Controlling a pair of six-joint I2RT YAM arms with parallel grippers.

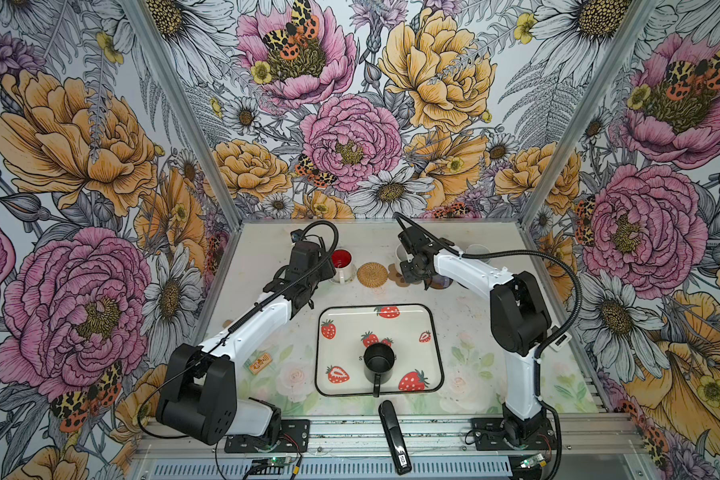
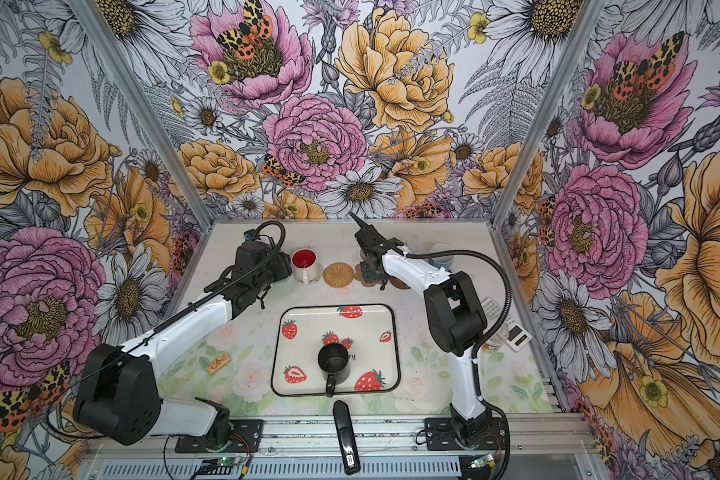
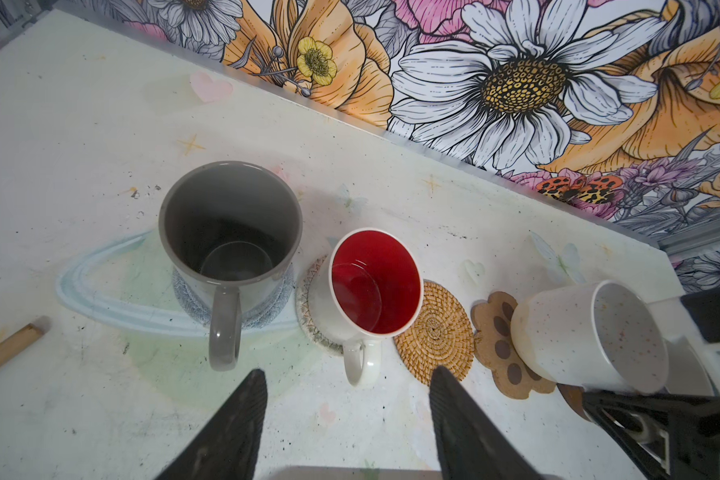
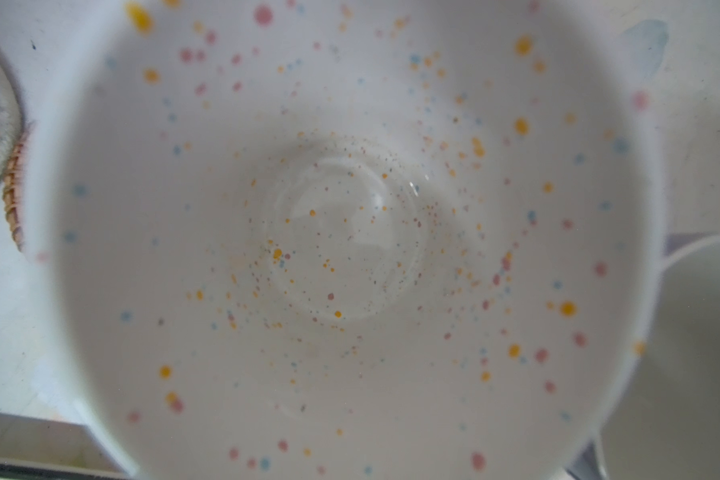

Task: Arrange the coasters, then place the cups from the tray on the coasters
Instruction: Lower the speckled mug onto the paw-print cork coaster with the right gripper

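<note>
The strawberry tray (image 1: 414, 359) holds only the black cup (image 1: 378, 362). In the left wrist view the grey cup (image 3: 229, 232) stands on the grey-blue crocheted coaster (image 3: 267, 316). Beside it the red-inside cup (image 3: 375, 282) stands on the beaded coaster (image 3: 308, 316). The rattan coaster (image 3: 435, 332) is bare. The white speckled cup (image 3: 587, 336) leans tilted over the paw coaster (image 3: 495, 336), and my right gripper (image 1: 416, 272) is shut on it. Its fingers are hidden. My left gripper (image 3: 349, 370) is open and empty in front of the red-inside cup's handle. A light blue cup (image 1: 476, 251) stands at the back right.
A black stapler-like bar (image 1: 393, 440) lies at the table's front edge. A small wooden tag (image 1: 260, 363) lies left of the tray. A calculator (image 2: 493, 309) lies by the right wall. A wooden stick (image 3: 7, 349) lies near the grey cup.
</note>
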